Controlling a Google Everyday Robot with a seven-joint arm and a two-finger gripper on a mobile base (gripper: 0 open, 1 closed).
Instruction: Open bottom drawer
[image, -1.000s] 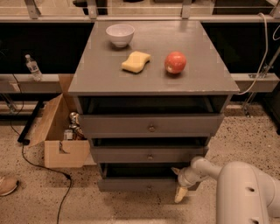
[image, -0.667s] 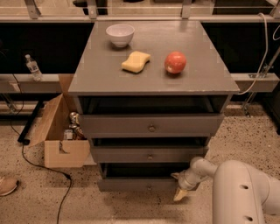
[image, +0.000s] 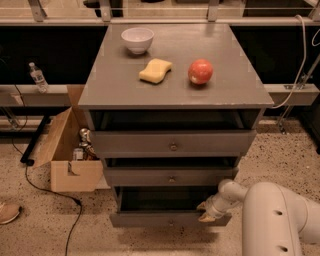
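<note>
The bottom drawer (image: 165, 219) is the lowest of three in the grey cabinet. It stands pulled out a little, with a dark gap showing its inside behind the flat front, and its small knob (image: 171, 222) sits at the centre. My gripper (image: 205, 211) is at the right end of this drawer's front, at its top edge, on the end of my white arm (image: 270, 215), which comes in from the lower right.
The middle drawer (image: 170, 176) and top drawer (image: 172, 144) also stand slightly out. On the cabinet top are a white bowl (image: 137, 39), a yellow sponge (image: 155, 70) and a red apple (image: 200, 71). An open cardboard box (image: 70, 150) and a black cable (image: 45, 187) lie to the left.
The bottom drawer's front has come forward a little. My gripper has turned only a little and still points mostly down, at the drawer's right end.
</note>
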